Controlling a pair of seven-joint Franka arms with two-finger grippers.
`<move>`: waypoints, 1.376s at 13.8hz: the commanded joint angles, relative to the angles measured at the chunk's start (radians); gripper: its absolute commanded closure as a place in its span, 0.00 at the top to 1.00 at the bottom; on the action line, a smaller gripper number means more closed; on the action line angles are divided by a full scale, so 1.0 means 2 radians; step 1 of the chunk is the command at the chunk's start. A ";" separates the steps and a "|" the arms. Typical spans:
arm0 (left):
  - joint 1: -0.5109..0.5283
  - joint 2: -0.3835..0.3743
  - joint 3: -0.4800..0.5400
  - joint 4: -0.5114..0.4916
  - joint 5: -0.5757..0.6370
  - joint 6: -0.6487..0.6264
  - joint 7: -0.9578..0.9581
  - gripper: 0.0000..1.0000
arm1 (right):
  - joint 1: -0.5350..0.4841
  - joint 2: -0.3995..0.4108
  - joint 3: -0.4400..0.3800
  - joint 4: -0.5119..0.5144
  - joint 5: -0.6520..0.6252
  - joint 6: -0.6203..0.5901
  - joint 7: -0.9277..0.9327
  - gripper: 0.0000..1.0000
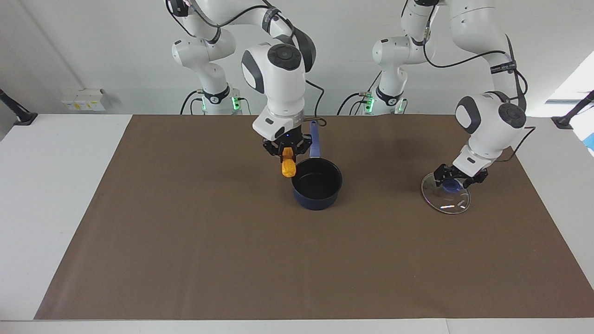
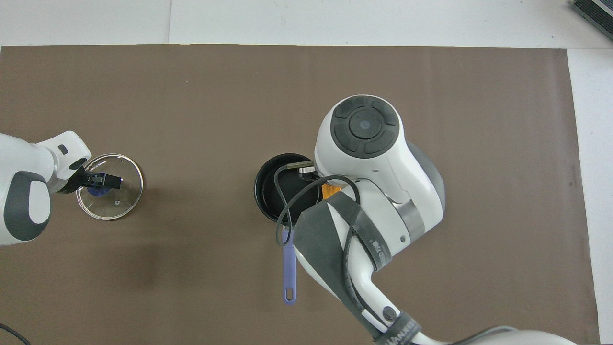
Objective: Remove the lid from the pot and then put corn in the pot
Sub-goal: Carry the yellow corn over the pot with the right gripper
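The pot (image 1: pixel 317 183) stands open on the brown mat, its black inside bare and its long blue handle (image 1: pixel 315 139) pointing toward the robots. It also shows in the overhead view (image 2: pixel 262 189). My right gripper (image 1: pixel 287 153) is shut on the corn (image 1: pixel 288 167), which hangs upright just above the pot's rim on the side toward the right arm's end. Only an orange sliver of the corn (image 2: pixel 332 191) shows from above. The lid (image 1: pixel 445 197) lies on the mat toward the left arm's end. My left gripper (image 1: pixel 454 180) is at its blue knob (image 1: pixel 450 186).
The brown mat (image 1: pixel 232 255) covers most of the white table. The right arm's wrist and cable (image 2: pixel 306 191) cover part of the pot from above. Black clamps (image 1: pixel 21 118) stand at the table's corners nearest the robots.
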 commanded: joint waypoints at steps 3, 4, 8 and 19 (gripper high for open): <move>0.000 -0.010 -0.001 0.053 0.010 -0.076 -0.014 1.00 | 0.047 0.107 -0.003 0.112 -0.018 -0.029 0.063 0.00; -0.001 -0.009 -0.001 0.064 0.010 -0.085 -0.030 1.00 | 0.048 0.114 -0.002 0.112 -0.019 -0.028 0.067 0.00; -0.025 -0.003 -0.001 0.115 0.009 -0.137 -0.078 1.00 | 0.047 0.116 0.000 0.107 -0.020 -0.029 0.067 0.00; -0.082 -0.010 -0.006 0.230 0.024 -0.294 -0.106 1.00 | 0.057 0.123 0.001 0.073 -0.025 0.018 0.077 0.00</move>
